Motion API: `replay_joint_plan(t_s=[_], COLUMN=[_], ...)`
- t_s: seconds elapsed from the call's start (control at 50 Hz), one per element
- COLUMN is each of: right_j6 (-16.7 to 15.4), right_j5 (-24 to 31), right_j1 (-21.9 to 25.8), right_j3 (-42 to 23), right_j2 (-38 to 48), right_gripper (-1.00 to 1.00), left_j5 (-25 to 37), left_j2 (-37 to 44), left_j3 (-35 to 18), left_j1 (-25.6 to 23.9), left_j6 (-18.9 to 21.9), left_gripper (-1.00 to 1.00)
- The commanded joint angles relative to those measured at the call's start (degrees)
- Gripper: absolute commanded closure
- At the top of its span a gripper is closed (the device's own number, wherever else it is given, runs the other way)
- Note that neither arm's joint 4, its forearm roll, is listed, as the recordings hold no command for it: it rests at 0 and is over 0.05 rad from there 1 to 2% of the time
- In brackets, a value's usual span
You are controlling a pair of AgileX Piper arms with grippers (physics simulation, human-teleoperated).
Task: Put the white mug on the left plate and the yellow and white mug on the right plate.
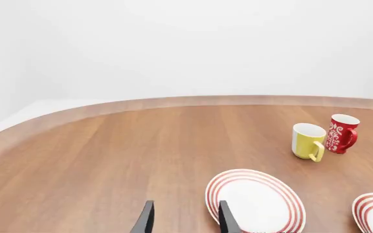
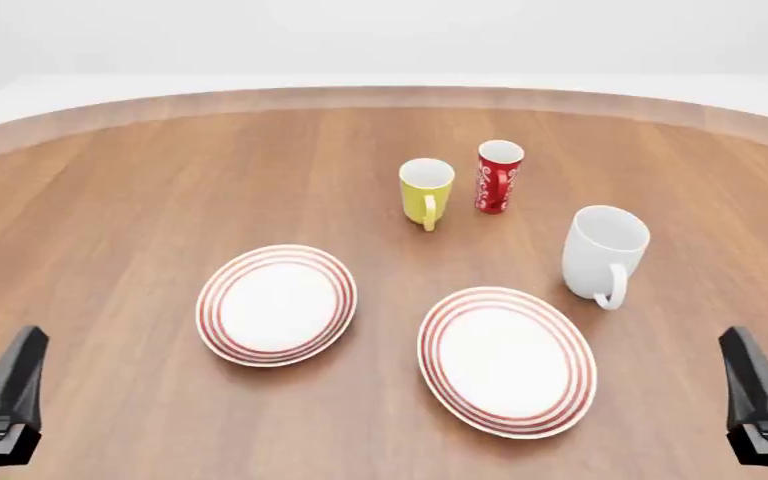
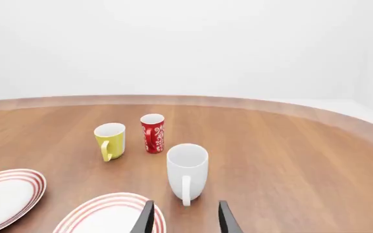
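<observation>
So the wooden table (image 2: 117, 200) fills most of the front view, and nothing's on a plate yet. The right plate (image 2: 507, 360) sits lower centre-right, the left plate (image 2: 277, 303) centre-left, a bit apart from each other, both bare. The white mug (image 2: 603, 252) stands upright right of centre, just beyond the right plate's far edge, handle facing me. The yellow and white mug (image 2: 426, 192) is upper centre, upright, with a red patterned cup (image 2: 498, 177) just beside it on its right (close, can't tell if touching). My left gripper (image 1: 184, 219) and right gripper (image 3: 184, 217) sit at the bottom corners, fingers spread apart, holding nothing.
</observation>
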Motion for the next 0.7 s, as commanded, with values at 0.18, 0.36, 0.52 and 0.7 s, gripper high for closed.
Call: replay_joint_plan(t_s=[0.18,0.36,0.52,0.7], right_j6=[-0.2,-0.75,-1.04,-1.63], right_j5=[0.16,-1.06,-6.04,-14.51], right_j1=[-0.01,1.3,2.18,2.31], right_j3=[-0.06,-0.04,0.03,0.05], right_j2=[1.13,3.43,9.56,18.62], right_gripper=[-1.0,-1.0,-1.0,-1.0], left_j5=[-0.07,-0.07,-0.07,-0.07], left_j2=[0.26,0.26,0.26,0.26], left_j3=[-0.15,-0.15,-0.15,-0.15], left_j1=[0.0,0.0,0.0,0.0], left_j6=[0.0,0.0,0.0,0.0], left_gripper=[-1.0,-1.0,-1.0,-1.0])
